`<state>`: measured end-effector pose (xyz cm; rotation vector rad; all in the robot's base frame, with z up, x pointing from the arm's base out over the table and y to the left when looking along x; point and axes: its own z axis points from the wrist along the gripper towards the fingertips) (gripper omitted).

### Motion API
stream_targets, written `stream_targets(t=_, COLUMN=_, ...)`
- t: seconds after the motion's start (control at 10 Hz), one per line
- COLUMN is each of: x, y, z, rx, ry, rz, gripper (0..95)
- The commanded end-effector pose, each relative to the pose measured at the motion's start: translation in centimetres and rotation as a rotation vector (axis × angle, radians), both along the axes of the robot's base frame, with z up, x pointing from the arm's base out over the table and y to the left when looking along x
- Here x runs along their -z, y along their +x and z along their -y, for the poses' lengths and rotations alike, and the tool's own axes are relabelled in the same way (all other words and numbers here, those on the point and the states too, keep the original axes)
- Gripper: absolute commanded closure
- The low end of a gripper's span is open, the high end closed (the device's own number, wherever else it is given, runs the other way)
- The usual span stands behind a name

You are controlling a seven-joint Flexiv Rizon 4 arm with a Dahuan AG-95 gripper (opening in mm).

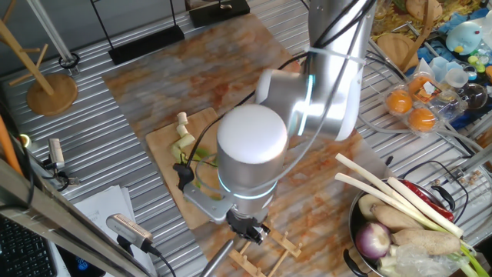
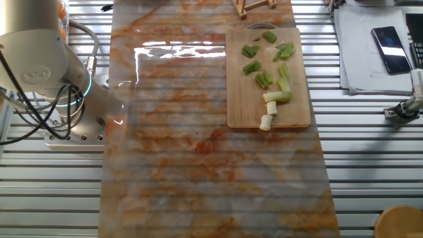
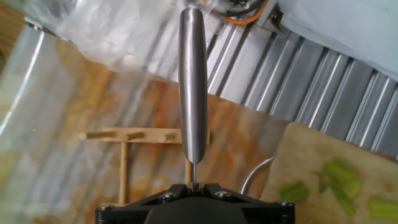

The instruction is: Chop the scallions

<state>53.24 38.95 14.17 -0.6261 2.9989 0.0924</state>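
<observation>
Arm w/ its jaws (image 1: 247, 229) is hanging over the near edge of the worktop (image 1: 154, 85) in one fixed view, big white joint blocking part of the cutting board (image 1: 165, 142). In the hand view the jaws (image 3: 194, 186) are sitting clamped on a thin metal stem that widens into a long steel handle (image 3: 193, 81); the handle is pointing toward the top of the picture, over a small wooden rack (image 3: 134, 135) lying on the marbled mat.

Scallions (image 2: 271, 73) are lying chopped on the cutting board (image 2: 241, 109), seen best in the other fixed view: approx a dozen short bits, green ones scattered toward the board's far end, pale white ones (image 2: 266, 121) sitting at the near edge, one just over the rim. Some green bits (image 3: 336, 180) are also showing at the right of the hand view, on the board corner.

Off to the side, a bowl (image 1: 355, 223) is holding long white leek-like stalks (image 1: 400, 196), a red onion (image 1: 373, 240) & other veg. Oranges (image 1: 411, 108) are sitting in a clear tray behind the arm. A phone (image 2: 386, 49) is lying on papers beside the board.
</observation>
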Motion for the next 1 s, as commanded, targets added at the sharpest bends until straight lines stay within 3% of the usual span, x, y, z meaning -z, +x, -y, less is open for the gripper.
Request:
stream_targets(t=0.1, x=0.4, y=0.4, z=-0.4, rx=-0.024, ry=0.005, rz=-0.007, gripper=95.0)
stream_targets(t=0.4, x=1.0, y=0.5, z=-0.7, rx=-0.015, ry=-0.008, rz=-0.008, gripper=95.0)
stream_targets(t=1.0, x=2.6, y=0.8, z=-0.9, rx=-0.032, ry=0.0, rz=-0.033, gripper=95.0)
